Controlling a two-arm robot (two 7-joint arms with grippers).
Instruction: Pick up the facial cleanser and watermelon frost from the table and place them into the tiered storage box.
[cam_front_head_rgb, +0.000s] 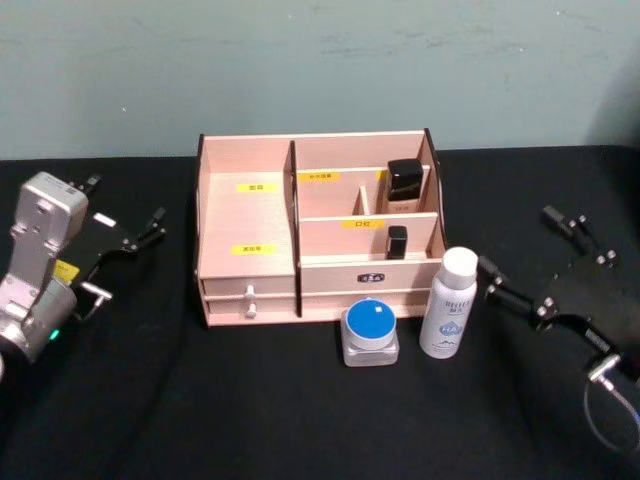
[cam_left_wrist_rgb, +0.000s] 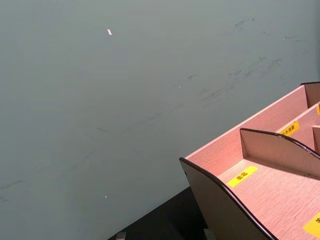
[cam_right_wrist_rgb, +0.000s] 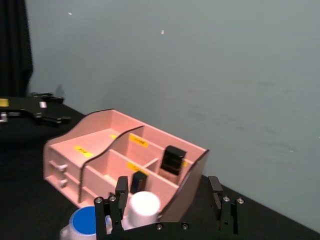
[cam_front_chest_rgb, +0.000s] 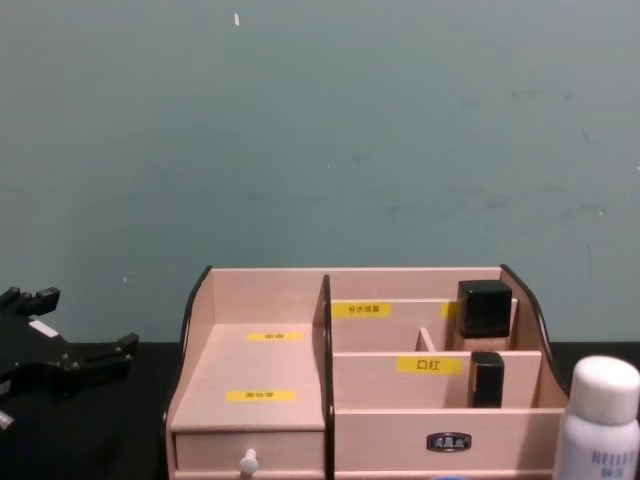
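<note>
Facial cleanser (cam_front_head_rgb: 447, 305) stands upright right of centre in the head view, just before the front right corner of the tiered storage box (cam_front_head_rgb: 225, 215), its white cap level with the front panel with the nameplate. Just to its left sits the watermelon frost (cam_front_head_rgb: 370, 330), blue lid up, close before the box front (whether either touches the wood I cannot tell). The box fills the middle of the frame, its dark curved side edges rising toward the teal wall (cam_front_head_rgb: 320, 60); its wide left compartment shows bare wood with two yellow labels, above a small drawer with a white knob (cam_front_head_rgb: 250, 297). On the right side, a large black-capped bottle (cam_front_head_rgb: 405, 187) occupies the middle tier and a smaller black-capped bottle (cam_front_head_rgb: 397, 241) the front one. Open black table (cam_front_head_rgb: 200, 400) lies along the lower edge and on both flanks. The right gripper (cam_front_head_rgb: 525, 245) hovers at mid-right near the cleanser, jaws spread wide and holding nothing; in its wrist view the white cap sits beside one finger (cam_right_wrist_rgb: 120, 192). The left gripper (cam_front_head_rgb: 125, 205) hangs at mid-left, well apart from the box, likewise agape and empty.
</note>
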